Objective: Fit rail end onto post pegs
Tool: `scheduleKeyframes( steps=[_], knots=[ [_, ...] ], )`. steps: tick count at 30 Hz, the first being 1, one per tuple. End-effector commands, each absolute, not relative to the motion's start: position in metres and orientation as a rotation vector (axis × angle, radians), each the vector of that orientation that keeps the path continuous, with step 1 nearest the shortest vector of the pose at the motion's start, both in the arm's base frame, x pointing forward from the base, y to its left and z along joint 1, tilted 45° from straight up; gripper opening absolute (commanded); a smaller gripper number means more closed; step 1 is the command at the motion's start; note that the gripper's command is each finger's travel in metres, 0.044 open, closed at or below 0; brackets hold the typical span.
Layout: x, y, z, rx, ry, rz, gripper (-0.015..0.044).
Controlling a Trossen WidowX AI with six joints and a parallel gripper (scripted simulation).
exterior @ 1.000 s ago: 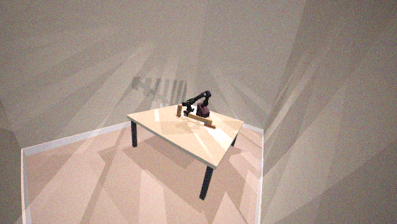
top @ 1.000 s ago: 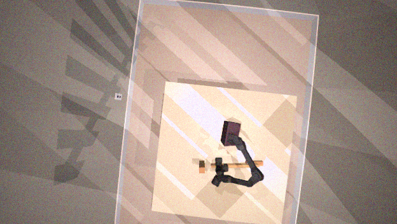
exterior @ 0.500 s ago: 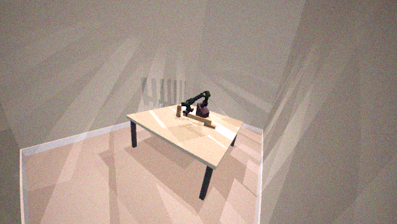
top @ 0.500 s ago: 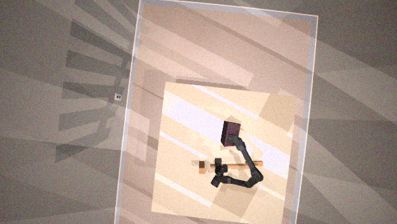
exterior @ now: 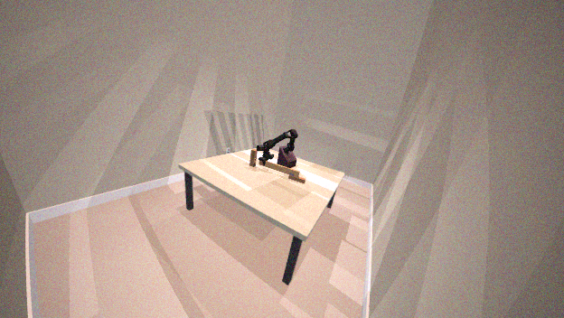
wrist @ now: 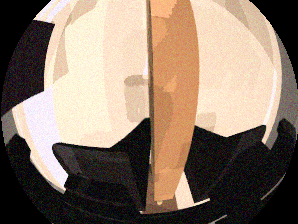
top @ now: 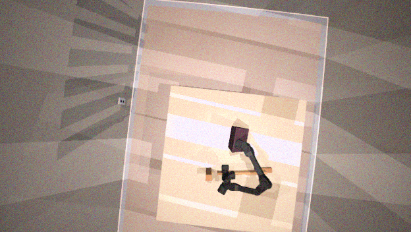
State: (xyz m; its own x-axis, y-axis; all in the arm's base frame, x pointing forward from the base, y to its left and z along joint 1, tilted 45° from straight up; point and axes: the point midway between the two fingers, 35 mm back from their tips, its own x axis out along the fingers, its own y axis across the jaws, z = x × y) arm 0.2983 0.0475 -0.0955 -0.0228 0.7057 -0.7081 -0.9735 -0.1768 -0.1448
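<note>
Rail (wrist: 168, 96) clamped between dark fingers in wrist view, running up and away from the lens. Jaws narrow, shut on wood near the post end, nothing slack visible. Gripper (top: 226, 173) seen from above straddling rail (top: 250, 171) a little back from post (top: 208, 174). Near end raised, close to post, contact or gap not readable; pegs and holes too small to make out. Beyond the grip, rail stretching under the arm (top: 260, 179) toward its far end; from the exterior view sloping down to footboard (exterior: 298, 177) on table (exterior: 271, 199), bracket itself not discernible. Farthest back, arm base (top: 238, 138), dark block.

Handling, as judgement: rigid wood, no flex expected, fairly light but long, so leverage about the bracket end likely strong. Smooth faces perhaps slippery under side load. Grip close to the post end sensible, giving fine control over hole alignment; hold farther back likely to magnify any tilt at the pegs. Jamming probable if pushed on skewed.
</note>
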Motion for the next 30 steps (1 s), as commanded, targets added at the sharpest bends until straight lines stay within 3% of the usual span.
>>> scheduleKeyframes(
  steps=[1, 30],
  knots=[
    [0.3027, 0.0424, -0.0952, -0.794, 0.452, 1.574, 0.0],
    [0.3043, 0.0364, -0.1009, -0.795, 0.453, 1.573, 0.0]
  ],
)
